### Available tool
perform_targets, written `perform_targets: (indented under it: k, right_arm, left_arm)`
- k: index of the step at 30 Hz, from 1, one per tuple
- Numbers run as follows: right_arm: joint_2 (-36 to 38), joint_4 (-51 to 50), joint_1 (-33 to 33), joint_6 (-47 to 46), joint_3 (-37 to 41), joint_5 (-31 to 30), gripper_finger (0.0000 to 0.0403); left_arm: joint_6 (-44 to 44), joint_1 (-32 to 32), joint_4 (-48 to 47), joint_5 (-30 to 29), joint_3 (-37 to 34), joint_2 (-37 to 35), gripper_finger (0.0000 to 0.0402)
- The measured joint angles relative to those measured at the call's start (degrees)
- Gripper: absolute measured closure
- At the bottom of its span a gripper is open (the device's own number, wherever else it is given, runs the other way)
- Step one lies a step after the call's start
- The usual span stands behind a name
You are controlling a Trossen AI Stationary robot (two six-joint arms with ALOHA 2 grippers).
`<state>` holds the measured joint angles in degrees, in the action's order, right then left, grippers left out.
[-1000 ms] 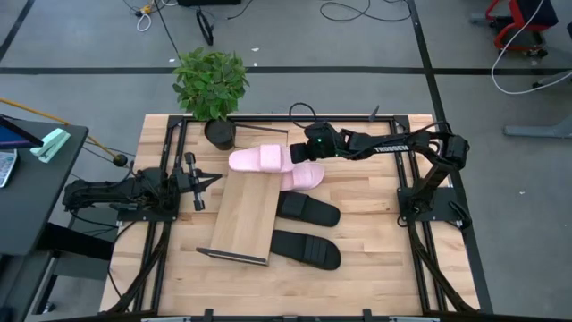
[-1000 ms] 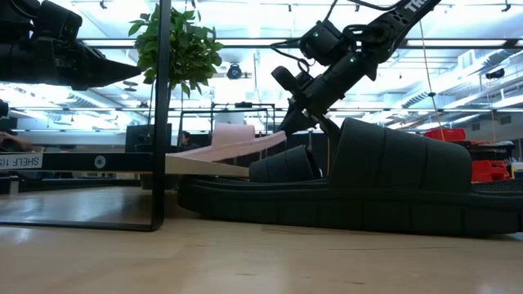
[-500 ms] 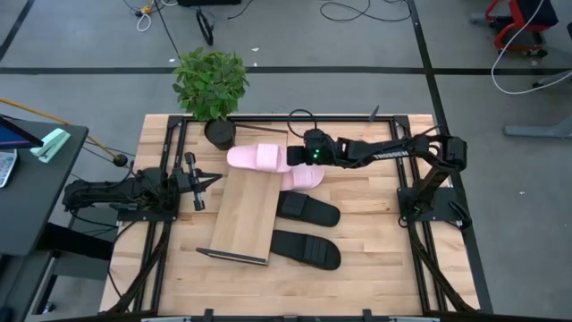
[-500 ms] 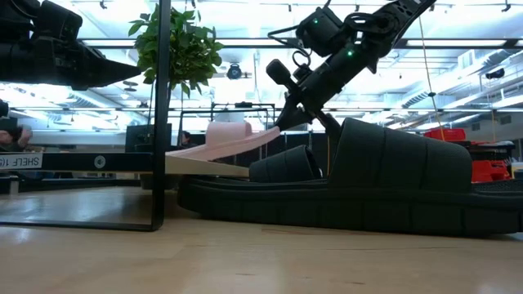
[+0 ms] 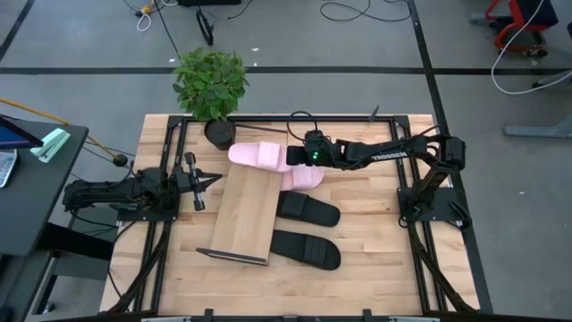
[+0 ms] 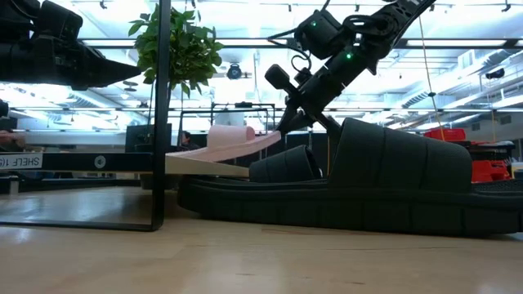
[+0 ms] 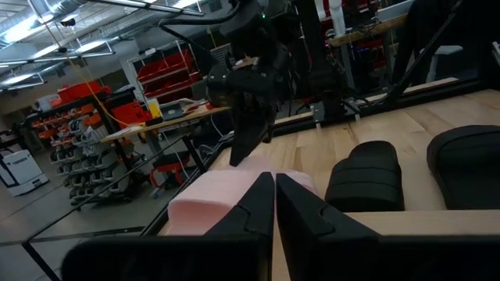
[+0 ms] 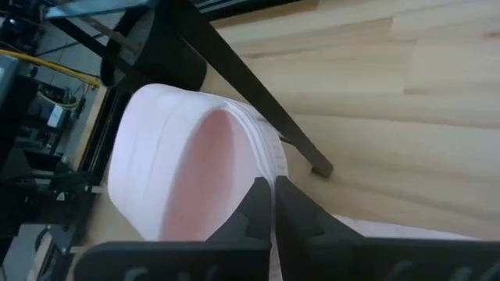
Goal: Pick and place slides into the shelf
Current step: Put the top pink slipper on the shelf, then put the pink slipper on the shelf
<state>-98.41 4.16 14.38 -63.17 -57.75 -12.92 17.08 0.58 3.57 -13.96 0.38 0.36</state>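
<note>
Wooden bench [image 5: 375, 268] carried everything, w/ a potted plant [image 5: 211, 85] at its far edge. Light-wood shelf [image 5: 248, 210] lay on the bench mid-left, dark metal frame at its ends. Right arm reached across from the bench's right side, its pincer [image 5: 290, 154] at the shelf's far end, fingers pressed together on the toe end of a pale pink slide [image 5: 258, 156]; that slide lay across the shelf's far end, heel twd the plant side, and in the low view its toe end sat raised. Second pale pink slide [image 5: 307, 177] lay on the bench just beside the shelf, partly under the first. Two black slides [image 5: 308, 209] [image 5: 306, 249] lay on the bench along the shelf's right edge, apart from each other. Left arm waited at the bench's left side, its pincer [image 5: 213, 181] pressed together, empty, near the shelf's left edge.
</note>
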Motion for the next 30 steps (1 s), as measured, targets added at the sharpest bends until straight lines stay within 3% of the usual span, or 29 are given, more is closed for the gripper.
perform_targets:
  k: [13, 21, 30]
  right_arm:
    - [-2.42, 0.29, -0.04, -0.99, 0.01, 1.97, 0.0385]
    - [-2.42, -0.01, -0.04, 0.84, 0.01, 2.85, 0.0316]
    - [-2.05, -1.34, 0.34, 4.36, -0.01, 4.61, 0.0228]
  left_arm:
    - [0.0, 0.0, -0.01, 0.02, 0.0, 0.02, 0.0389]
    - [-0.36, 0.0, 0.0, 0.03, 0.0, 0.02, 0.0377]
    - [-0.63, 0.0, 0.0, 0.04, 0.0, 0.02, 0.0389]
